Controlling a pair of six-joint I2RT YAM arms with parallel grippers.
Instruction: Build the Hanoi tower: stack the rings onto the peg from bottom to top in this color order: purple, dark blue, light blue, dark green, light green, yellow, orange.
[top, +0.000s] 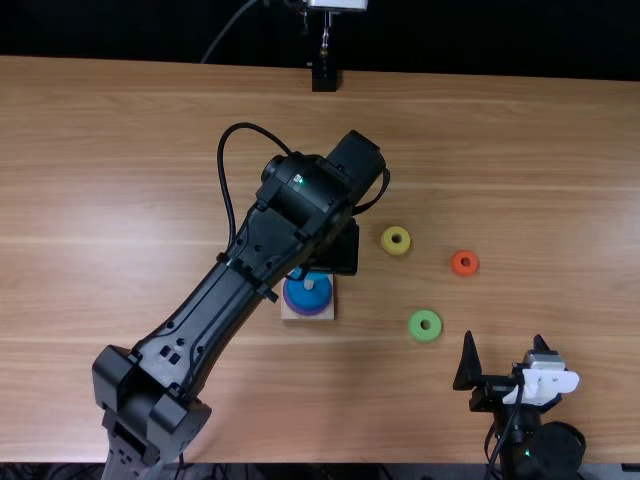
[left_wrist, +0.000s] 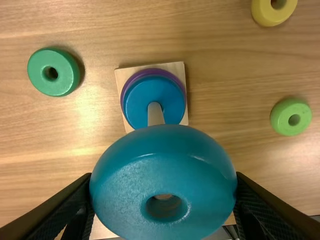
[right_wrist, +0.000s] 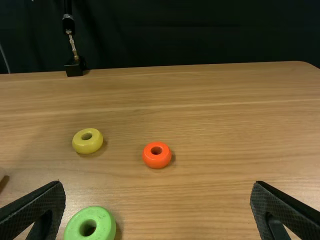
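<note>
Left gripper (top: 340, 250): 2 fingers pinch the light blue ring (left_wrist: 165, 150) from opposite sides, raised above the worktop (top: 560, 150). The held ring overlaps the peg (left_wrist: 155, 116) in the left wrist view; contact between these 2 parts cannot be determined. Around the peg, 2 rings are stacked on the square base (left_wrist: 122, 75): purple ring (left_wrist: 153, 72) below, dark blue ring (left_wrist: 136, 104) above. The base lies nearer the worktop's near edge than its far edge. Dark green ring (left_wrist: 38, 72) lies on the base's side toward the worktop's left edge; light green ring (top: 415, 325) lies on the opposite side. Yellow ring (top: 388, 242) lies farther from the near edge, and orange ring (top: 456, 263) nearer the right edge than yellow. Right gripper (top: 505, 345): 2 fingers spread apart, near the worktop's near edge. A black stand (top: 324, 77) is positioned at the far edge.
</note>
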